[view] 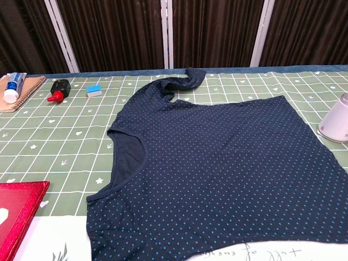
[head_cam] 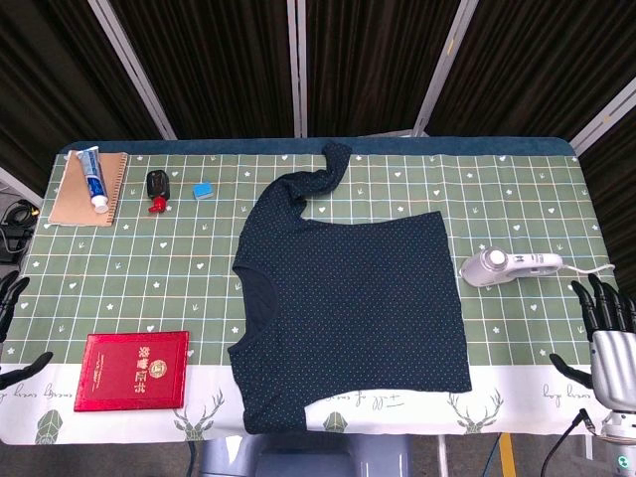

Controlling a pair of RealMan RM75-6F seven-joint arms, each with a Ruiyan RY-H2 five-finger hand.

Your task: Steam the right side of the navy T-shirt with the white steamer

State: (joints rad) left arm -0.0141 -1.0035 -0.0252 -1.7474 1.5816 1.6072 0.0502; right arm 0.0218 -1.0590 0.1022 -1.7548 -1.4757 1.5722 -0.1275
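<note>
the red booklet carries gold characters and an emblem, too small to read. script on the bench cloth is illegible.

A navy T-shirt with small light-blue dots lies flat across a green checked tablecloth, neckline toward the left, one sleeve bunched up at the far edge. At the right border sits part of a white steamer, just beside the shirt's edge. Far left, a toothpaste tube rests on a tan notebook; near them stand a black bottle with a red cap and a small blue block, possibly an eraser. A red booklet occupies the near left corner.
</note>
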